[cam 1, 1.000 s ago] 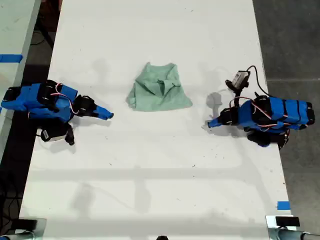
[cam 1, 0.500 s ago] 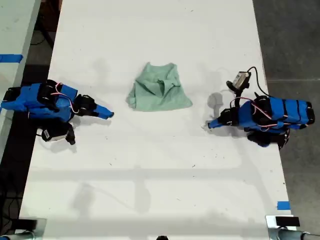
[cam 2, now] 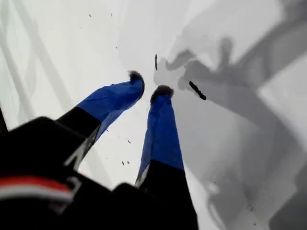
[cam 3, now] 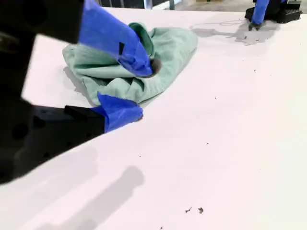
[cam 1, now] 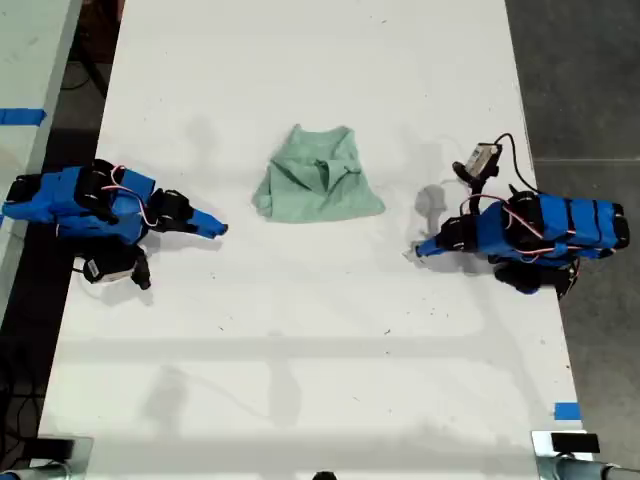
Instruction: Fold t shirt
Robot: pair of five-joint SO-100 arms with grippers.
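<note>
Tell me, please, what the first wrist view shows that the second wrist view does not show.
Only the first wrist view: heavy grey shadows and a dark streak beyond my first end effector.
Only the second wrist view: the crumpled t shirt beyond my second end effector, and the other arm far across.
Both: the white table and blue fingers apart, holding nothing.

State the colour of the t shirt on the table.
Pale mint green, plain with no print. The t shirt shows best in the exterior view, lying crumpled mid-table.
</note>
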